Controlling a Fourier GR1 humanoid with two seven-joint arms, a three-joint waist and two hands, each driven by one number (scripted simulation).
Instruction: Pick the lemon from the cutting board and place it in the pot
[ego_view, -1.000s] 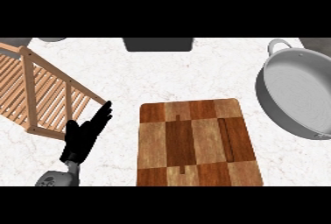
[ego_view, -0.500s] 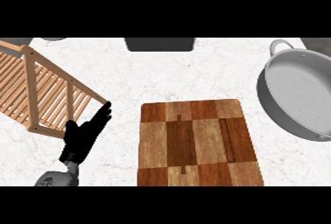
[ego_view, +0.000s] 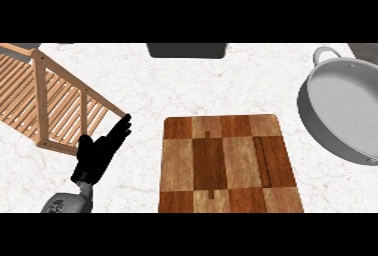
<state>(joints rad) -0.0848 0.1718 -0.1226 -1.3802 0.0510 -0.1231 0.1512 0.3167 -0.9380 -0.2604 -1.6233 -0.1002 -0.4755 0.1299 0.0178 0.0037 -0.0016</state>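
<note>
A wooden cutting board (ego_view: 229, 162) of light and dark blocks lies in the lower middle of the head view, and no lemon shows on it or anywhere else. The grey pot (ego_view: 341, 107) with a loop handle stands at the right edge, and the part of its inside that shows is bare. My left hand (ego_view: 100, 152) rests open left of the board, fingers straight and pointing up to the right, apart from the board. My right hand does not show.
A slatted wooden rack (ego_view: 44, 97) stands at the left, just above my left hand. A dark grey object (ego_view: 186, 50) sits at the top middle, cut off by the view's edge. The counter is white marble.
</note>
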